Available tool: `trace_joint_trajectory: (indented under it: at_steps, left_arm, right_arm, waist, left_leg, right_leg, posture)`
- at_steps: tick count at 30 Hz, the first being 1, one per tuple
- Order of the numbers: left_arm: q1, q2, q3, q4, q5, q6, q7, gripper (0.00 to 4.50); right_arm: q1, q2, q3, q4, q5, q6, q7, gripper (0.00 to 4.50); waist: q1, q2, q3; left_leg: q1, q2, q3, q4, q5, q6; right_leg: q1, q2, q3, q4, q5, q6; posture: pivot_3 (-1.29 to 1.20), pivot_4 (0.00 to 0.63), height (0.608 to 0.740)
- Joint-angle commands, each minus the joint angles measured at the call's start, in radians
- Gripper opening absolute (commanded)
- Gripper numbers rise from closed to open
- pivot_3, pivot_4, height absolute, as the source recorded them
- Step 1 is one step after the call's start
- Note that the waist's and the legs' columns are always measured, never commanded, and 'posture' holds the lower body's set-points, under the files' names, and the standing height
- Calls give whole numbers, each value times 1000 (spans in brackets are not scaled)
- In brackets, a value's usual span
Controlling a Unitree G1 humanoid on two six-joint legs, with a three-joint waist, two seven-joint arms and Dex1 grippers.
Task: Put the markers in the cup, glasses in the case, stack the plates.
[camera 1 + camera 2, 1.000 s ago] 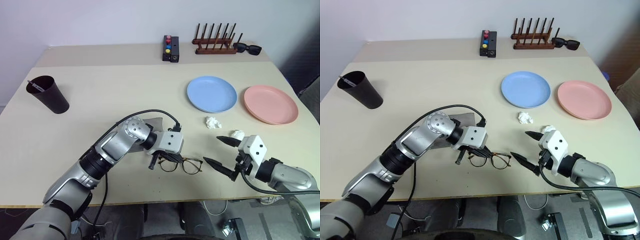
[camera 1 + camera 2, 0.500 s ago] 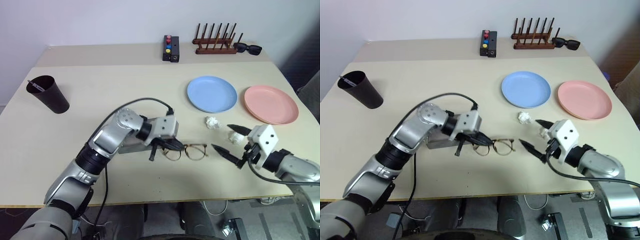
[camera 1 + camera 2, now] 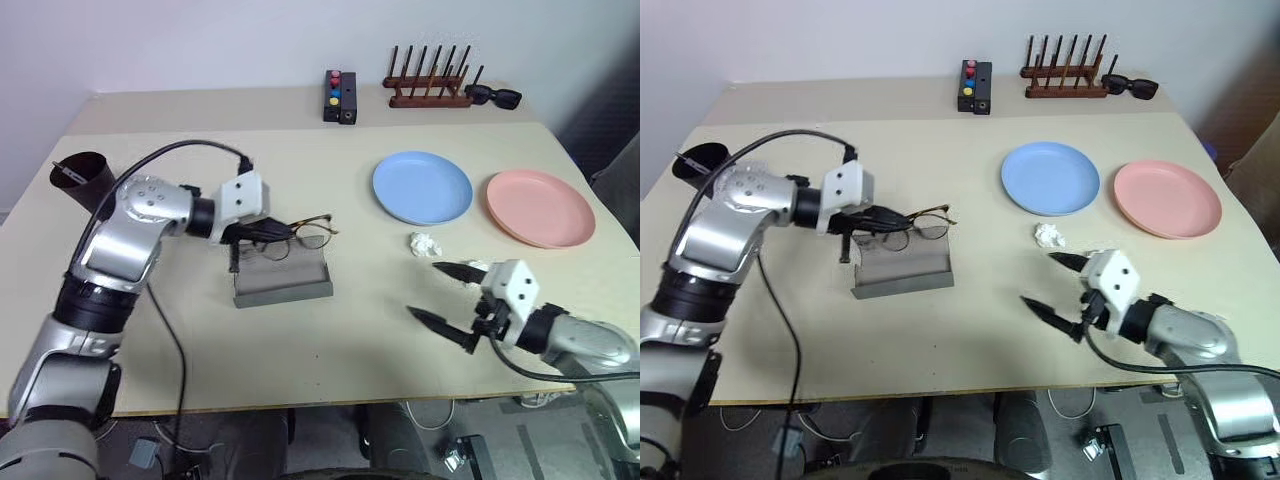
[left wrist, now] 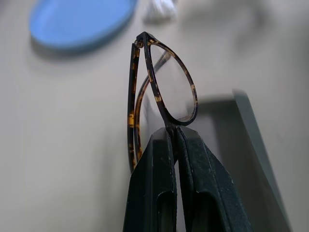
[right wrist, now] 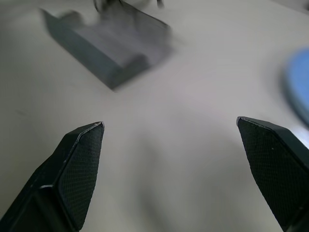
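Bare table [image 3: 200,330] before case [image 3: 283,283], paper wads [image 3: 426,244] beside plates [image 3: 423,187]

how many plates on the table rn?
2. The light blue plate lies right of centre on the table; the salmon pink plate lies beside it, nearer the right edge, not touching it. Neither is stacked yet.

The left eye and right eye views look forward and down from the head over the whole tabletop [image 3: 330,360], from a moderate distance, and share nearly the same scene. The left wrist view looks along the left end effector [image 4: 175,140] at very close range, with the glasses [image 4: 161,92] gripped between its fingertips and the case [image 4: 251,145] beyond. The right wrist view looks along the right end effector [image 5: 169,159], low over the tabletop, toward the same case [image 5: 111,46] far ahead.
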Motion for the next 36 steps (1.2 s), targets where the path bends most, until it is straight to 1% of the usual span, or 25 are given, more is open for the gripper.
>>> trace_joint_trajectory:
  at_steps: [1, 8, 14, 19, 22, 25, 26, 30, 33, 36]
  left_arm:
    - [22, 16, 23, -83, -19, 14, 3, 47]
    - [69, 22, -24, -119, 46, 28, 49, 47]
    - [86, 17, -65, -94, 98, -21, 54, 47]
    - [93, 14, -75, -97, 88, -14, 32, 47]
    - [95, 11, -80, -90, 92, -11, 33, 999]
    - [93, 6, -77, -85, 94, -15, 41, 2513]
    - [91, 4, -70, -85, 87, -15, 42, 2944]
    - [75, -6, -33, -90, 45, 8, 46, 2944]
    - [26, -33, 49, -93, -47, 68, 59, 2944]
    - [-11, -48, 104, -79, -101, 96, 73, 2944]
  right_arm:
    - [-28, 17, 37, -34, -3, 3, -17, 4500]
    - [-49, 16, 61, -56, 6, 32, -41, 4500]
    - [-49, 21, 52, -71, 25, 52, -52, 4500]
    - [-42, 19, 49, -73, 32, 54, -57, 4500]
    - [-48, 20, 54, -73, 31, 58, -60, 4500]
    - [-56, 21, 59, -71, 30, 61, -62, 4500]
    - [-57, 22, 60, -70, 29, 61, -62, 4500]
    - [-60, 21, 61, -67, 29, 61, -59, 4500]
    - [-63, 21, 63, -68, 28, 64, -59, 4500]
    - [-68, 21, 65, -70, 28, 67, -60, 4500]
  waist:
    - [4, 0, 0]
    - [-2, 0, 0]
    - [-2, 0, 0]
    - [-1, 0, 0]
    - [-1, 0, 0]
    - [-2, 0, 0]
    - [-2, 0, 0]
    - [-2, 0, 0]
    - [0, -1, 0]
    - [-1, -1, 0]
  left_leg:
    - [0, 0, 0, 0, 0, 0]
    - [0, 0, 0, 0, 0, 0]
    - [0, 0, 0, 0, 0, 0]
    - [0, 0, 0, 0, 0, 0]
    - [0, 0, 0, 0, 0, 0]
    - [0, 0, 0, 0, 0, 0]
    - [0, 0, 0, 0, 0, 0]
    - [0, 0, 0, 0, 0, 0]
    - [0, 0, 0, 0, 0, 0]
    - [0, 0, -1, 0, 0, 0]
  right_leg:
    - [0, 0, 0, 0, 0, 0]
    - [0, 0, 0, 0, 0, 0]
    - [0, 0, 0, 0, 0, 1]
    - [0, 0, 0, 0, 0, 1]
    - [0, 0, 0, 0, 0, 1]
    - [0, 0, 0, 0, 0, 1]
    - [0, 0, 0, 0, 0, 1]
    - [0, 0, 0, 0, 0, 1]
    - [0, 0, 0, 0, 0, 1]
    - [0, 0, 0, 0, 1, 2]
  posture:
    - [0, 150, 734]
    - [0, 150, 734]
    - [0, 150, 734]
    - [0, 150, 734]
    - [0, 150, 734]
    - [0, 150, 734]
    - [0, 150, 734]
    - [0, 150, 734]
    - [0, 150, 734]
    - [0, 150, 734]
